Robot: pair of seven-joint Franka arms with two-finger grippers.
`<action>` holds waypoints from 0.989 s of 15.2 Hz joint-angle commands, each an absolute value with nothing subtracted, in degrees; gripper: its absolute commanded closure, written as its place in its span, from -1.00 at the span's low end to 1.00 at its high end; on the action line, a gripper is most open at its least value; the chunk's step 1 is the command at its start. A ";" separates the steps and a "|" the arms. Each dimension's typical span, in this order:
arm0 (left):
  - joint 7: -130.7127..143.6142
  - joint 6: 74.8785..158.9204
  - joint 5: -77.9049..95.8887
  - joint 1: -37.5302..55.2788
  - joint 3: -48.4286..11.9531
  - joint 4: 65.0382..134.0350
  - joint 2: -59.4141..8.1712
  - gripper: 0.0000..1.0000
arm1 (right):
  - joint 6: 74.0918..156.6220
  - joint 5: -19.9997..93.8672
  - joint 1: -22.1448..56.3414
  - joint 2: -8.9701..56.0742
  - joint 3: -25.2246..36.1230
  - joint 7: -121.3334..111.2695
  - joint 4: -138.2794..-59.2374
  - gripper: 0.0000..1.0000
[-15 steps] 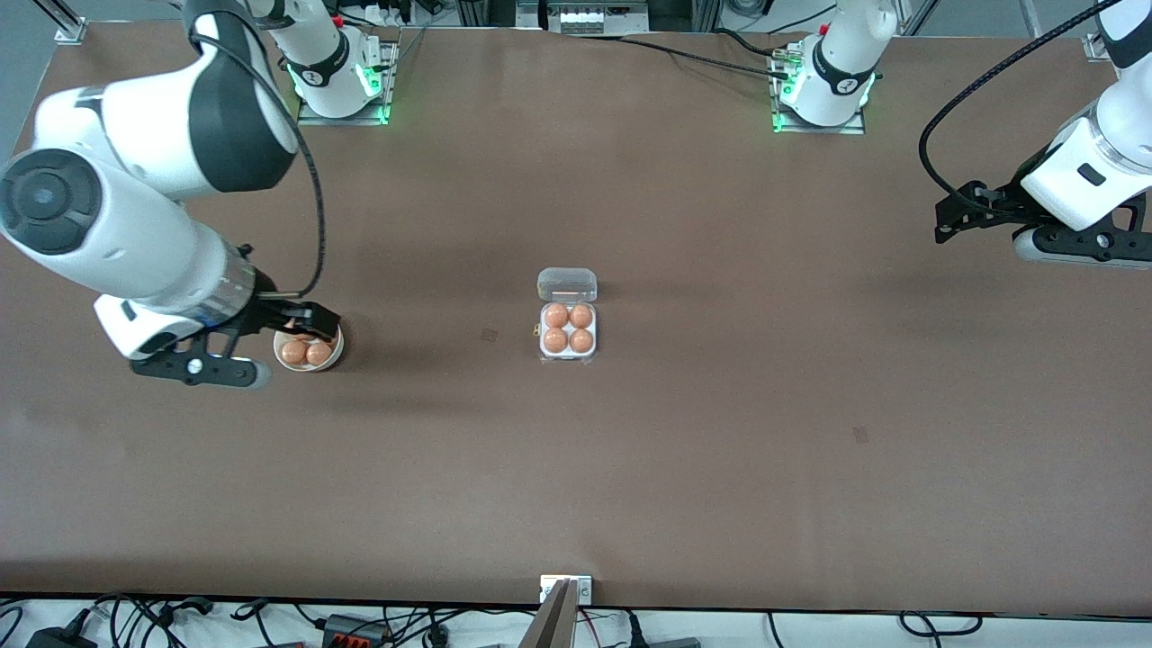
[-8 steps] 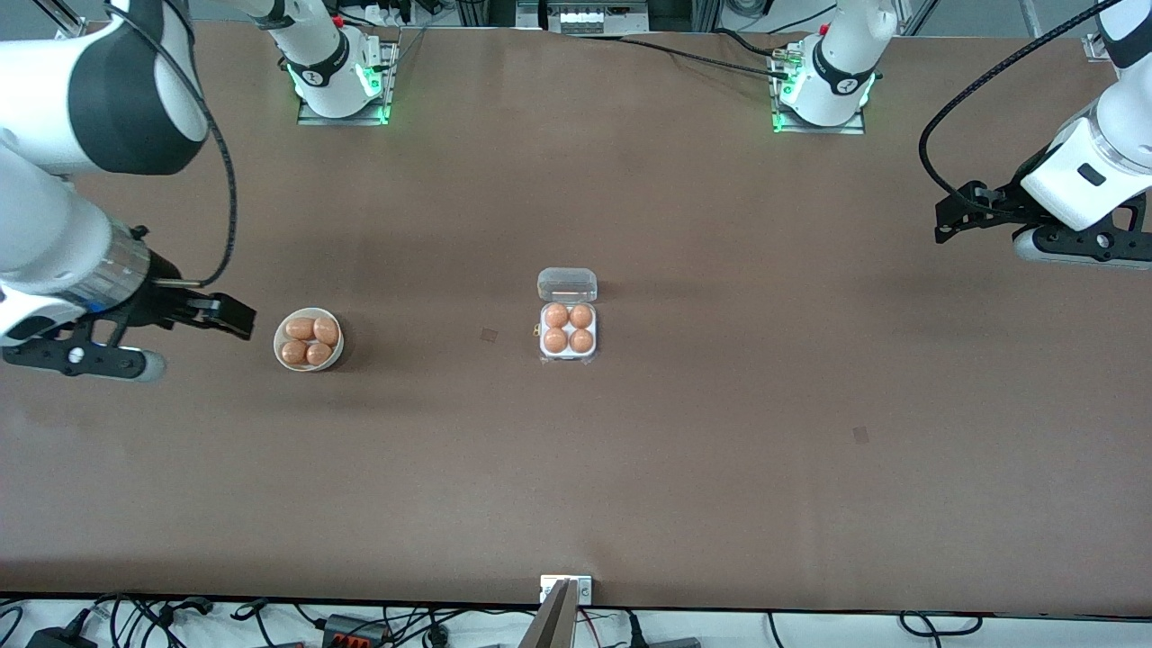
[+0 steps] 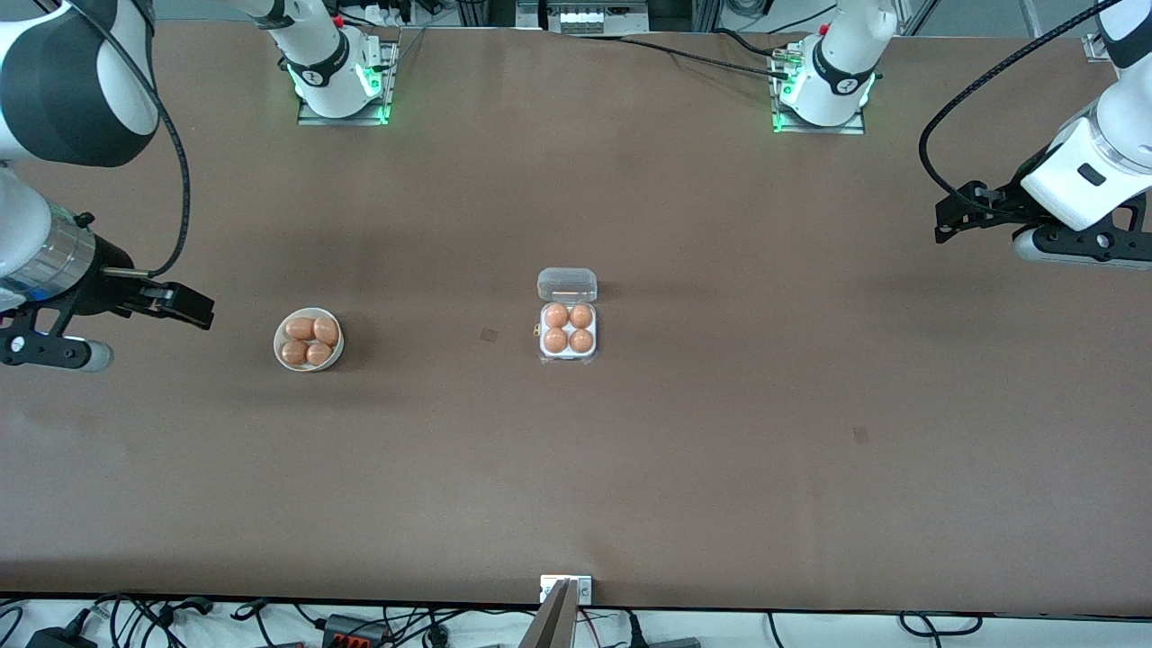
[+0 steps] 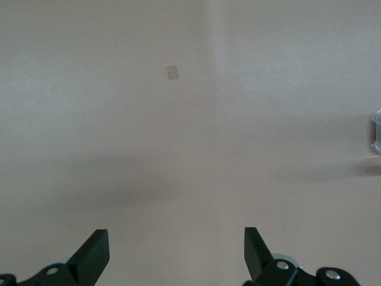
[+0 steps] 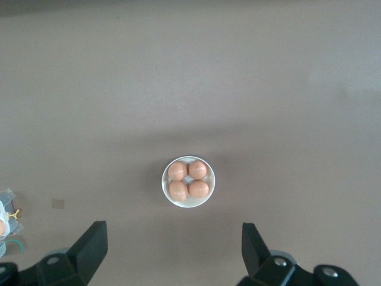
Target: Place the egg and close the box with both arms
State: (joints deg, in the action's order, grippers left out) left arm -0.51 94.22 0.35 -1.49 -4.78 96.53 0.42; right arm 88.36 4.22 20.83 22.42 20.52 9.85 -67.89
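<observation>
The box stands mid-table, its clear lid swung open. An orange-brown egg fills each of its cells. Several more eggs lie in a round white dish toward the right arm's end of the table. My right gripper is open and empty, in the air off the dish toward that end. The right wrist view shows the dish between the gripper's spread fingers. My left gripper is open and empty, waiting over the left arm's end of the table.
A small tape mark lies between dish and box, another nearer the front camera toward the left arm's end. The left wrist view shows bare table, a tape mark and the lid's edge.
My right gripper has drawn back from over the dish toward the right arm's end of the table, empty. The eggs in the dish now show in full. The left arm has not moved.
</observation>
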 commanded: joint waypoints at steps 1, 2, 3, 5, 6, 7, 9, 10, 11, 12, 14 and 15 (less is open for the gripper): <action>-0.18 93.16 -0.44 -1.76 -4.83 95.80 0.88 -1.00 | 88.33 3.69 12.07 18.90 12.07 8.44 -69.70 -1.00; -0.18 93.08 -0.44 -1.76 -4.83 95.80 0.88 -1.00 | 88.07 3.60 9.60 18.29 10.13 8.35 -69.87 -1.00; -0.18 93.08 -0.44 -1.76 -4.83 95.80 0.88 -1.00 | 88.07 3.60 8.10 18.02 9.50 7.04 -70.22 -1.00; -0.18 93.08 -0.44 -1.76 -4.83 95.80 0.88 -1.00 | 88.07 3.60 6.25 17.32 9.49 2.48 -70.66 -1.00; -0.18 93.16 -0.44 -1.76 -4.83 95.80 0.88 -1.00 | 88.07 3.60 5.28 16.97 9.32 1.33 -71.45 -1.00; -0.09 93.08 -0.35 -1.76 -4.92 95.80 0.88 -1.00 | 87.98 3.60 4.93 16.27 9.23 1.32 -71.80 -1.00; -0.26 93.08 -0.96 -1.32 -4.92 95.63 0.27 -1.00 | 87.98 3.60 2.57 15.47 7.05 2.02 -72.33 -1.00; 0.00 92.38 -0.71 -1.32 -5.01 95.28 -0.35 -1.00 | 88.07 3.34 0.81 14.95 4.94 2.28 -72.59 -1.00; 0.00 90.46 -0.36 -1.32 -5.62 94.84 -1.05 -1.00 | 88.07 3.34 0.36 14.94 4.31 2.37 -72.60 -1.00; 0.00 87.48 -0.26 -1.32 -5.89 94.66 -1.92 -1.00 | 88.07 3.25 0.35 14.94 4.31 2.37 -72.60 -1.00; -0.61 84.65 0.09 -2.02 -5.80 93.44 -3.77 -1.00 | 87.98 3.25 0.53 15.20 4.31 2.37 -72.60 -1.00; -1.05 84.46 -0.09 -1.85 -5.80 91.34 -5.95 -1.00 | 87.89 2.82 0.88 15.03 4.31 2.37 -72.86 -1.00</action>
State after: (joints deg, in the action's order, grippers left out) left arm -0.52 87.07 0.35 -1.46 -5.42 96.37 -1.51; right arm 88.03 4.12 1.59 16.60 5.90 2.25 -70.77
